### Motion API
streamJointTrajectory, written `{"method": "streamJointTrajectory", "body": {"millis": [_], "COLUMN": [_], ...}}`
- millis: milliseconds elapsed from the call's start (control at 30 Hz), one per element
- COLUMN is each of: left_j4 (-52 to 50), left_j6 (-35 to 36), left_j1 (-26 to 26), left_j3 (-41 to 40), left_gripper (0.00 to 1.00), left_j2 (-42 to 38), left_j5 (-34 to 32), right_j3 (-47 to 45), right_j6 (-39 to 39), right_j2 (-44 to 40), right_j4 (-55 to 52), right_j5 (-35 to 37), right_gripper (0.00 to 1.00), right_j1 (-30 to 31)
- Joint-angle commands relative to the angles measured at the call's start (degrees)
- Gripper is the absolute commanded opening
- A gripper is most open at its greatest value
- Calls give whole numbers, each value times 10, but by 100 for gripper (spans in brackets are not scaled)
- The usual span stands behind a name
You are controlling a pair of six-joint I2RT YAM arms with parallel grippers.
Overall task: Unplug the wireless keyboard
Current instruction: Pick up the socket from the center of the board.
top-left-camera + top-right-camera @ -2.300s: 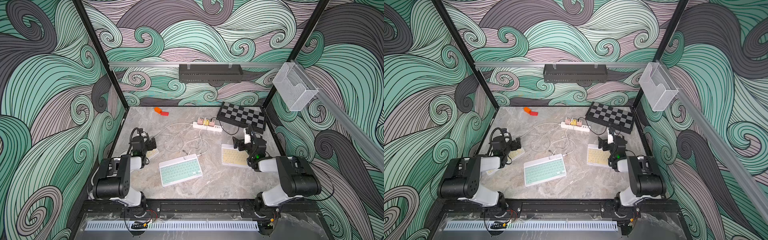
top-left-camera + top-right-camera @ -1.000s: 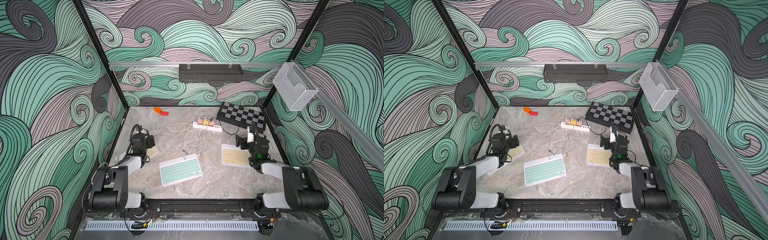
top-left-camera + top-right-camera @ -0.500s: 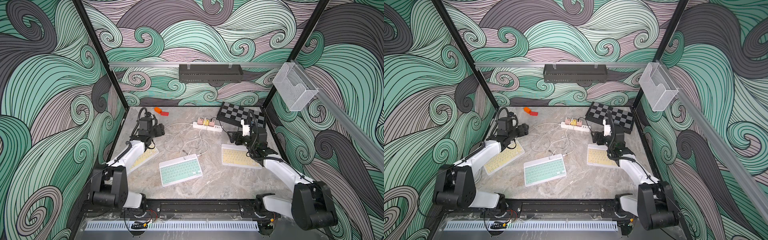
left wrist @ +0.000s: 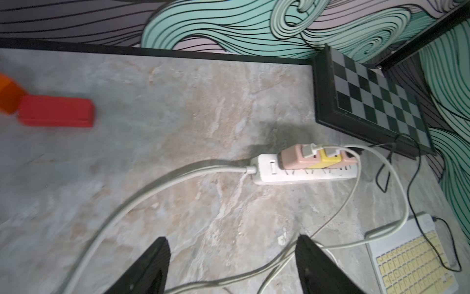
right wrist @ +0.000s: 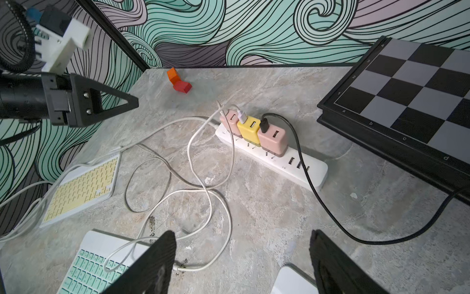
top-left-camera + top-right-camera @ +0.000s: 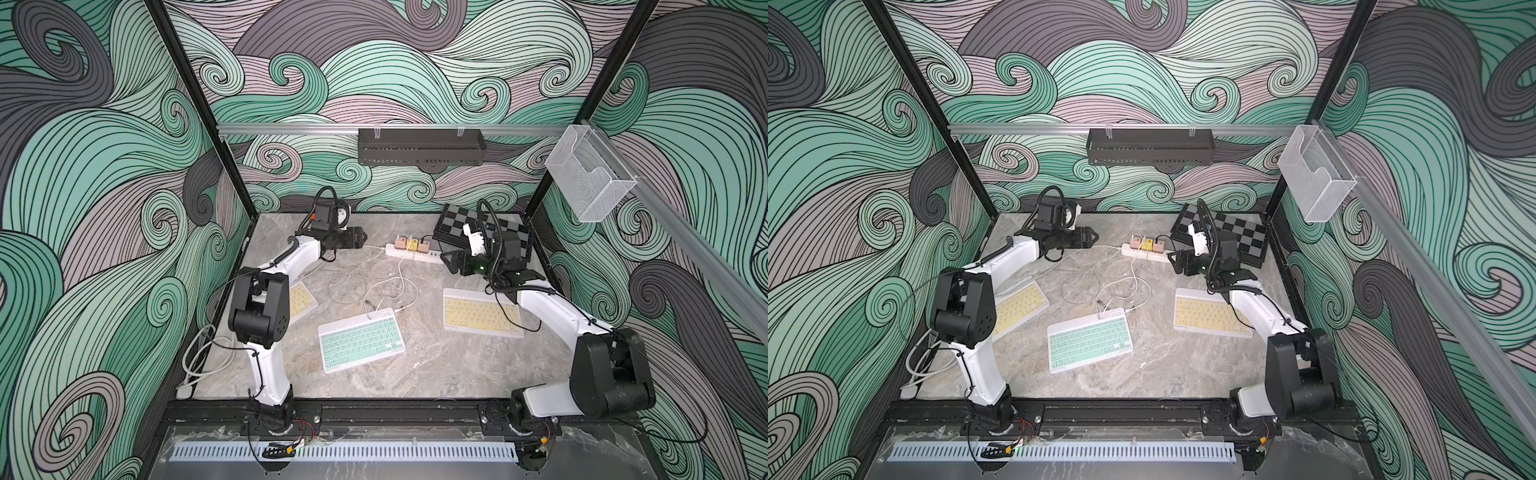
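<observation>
Three keyboards lie on the marble table: a mint-green keyboard (image 6: 360,338) (image 6: 1090,338) in the middle, a yellow keyboard (image 6: 300,300) at the left and another yellow keyboard (image 6: 480,318) at the right. White cables loop from the chargers (image 5: 250,128) on the white power strip (image 6: 415,252) (image 4: 302,175) to the green keyboard's far edge. A black cable (image 5: 318,198) leaves the pink charger. My left gripper (image 6: 365,239) (image 4: 231,238) hovers open and empty left of the strip. My right gripper (image 6: 444,257) (image 5: 243,232) hovers open and empty right of it.
A black chessboard (image 6: 465,226) lies at the back right, close behind the right wrist. Red and orange blocks (image 5: 181,86) sit near the back wall. A black shelf (image 6: 419,145) hangs on the back wall and a clear holder (image 6: 590,183) on the right rail.
Both arms have unfolded from beside the yellow keyboards and reached toward the back, ending on either side of the power strip. Nothing has been taken hold of.
</observation>
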Motion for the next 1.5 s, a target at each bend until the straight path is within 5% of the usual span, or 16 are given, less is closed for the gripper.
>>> {"method": "streamJointTrajectory", "body": {"millis": [0,367,500,900,1267,1467], "left_j4": [9,116,59,119,113,131], "left_j6": [39,58,113,53,88,94], "left_j1": [-15,-27,-43,-67,-68,-70], "left_j3": [49,155,213,301,213,175], "left_gripper": [77,74,74,73,49,57], "left_j2": [44,192,231,327,272,241], "left_j5": [108,256,211,266,280,325], "right_j3": [-4,-11,-10,-18,-21,-23], "right_j6": [-12,16,24,29,29,32], "right_j2": [4,-7,-6,-4,-1,1], "right_j4": [-7,2,2,-1,0,-1], "right_j5": [-7,-45,-60,-74,-64,-68], "right_gripper": [83,84,84,84,85,85], "right_j1": [2,5,6,8,7,9]}}
